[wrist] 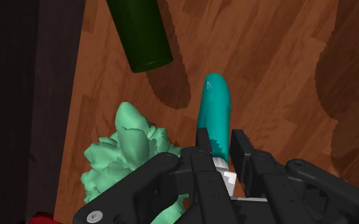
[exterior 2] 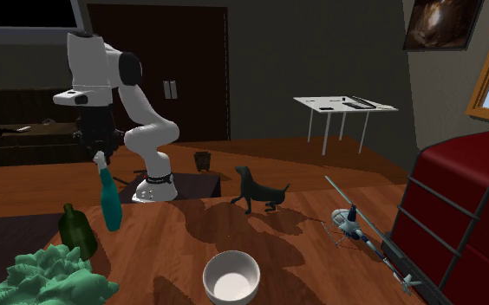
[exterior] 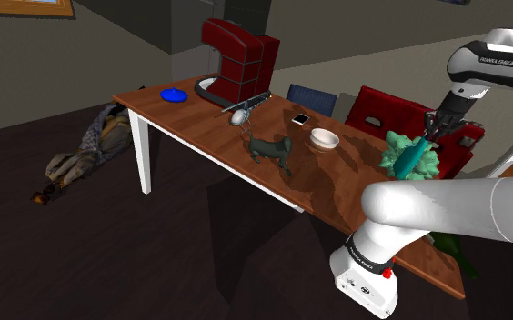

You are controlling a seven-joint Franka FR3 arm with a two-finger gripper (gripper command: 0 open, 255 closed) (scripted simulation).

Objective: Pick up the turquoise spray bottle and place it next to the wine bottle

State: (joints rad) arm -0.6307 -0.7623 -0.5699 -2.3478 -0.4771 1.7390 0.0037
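Turquoise spray bottle [exterior 2: 109, 204] hangs clear of the wooden worktop [exterior 2: 182, 238], slightly tilted, with the jaws clamped on its narrow whitish top. The body is slim and smooth, prob. light, stiff plastic and likely slick. The neck looks the surest hold, tho the body below may swing. Dark green wine bottle [exterior 2: 77, 230] waits near, w/ a pale green leafy clump [exterior 2: 43, 279] just beside it.

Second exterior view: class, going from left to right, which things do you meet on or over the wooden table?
dark green wine bottle → turquoise spray bottle → dark dog figure → toy helicopter → red machine. The leafy green thing and white bowl are left out: they overlap others.
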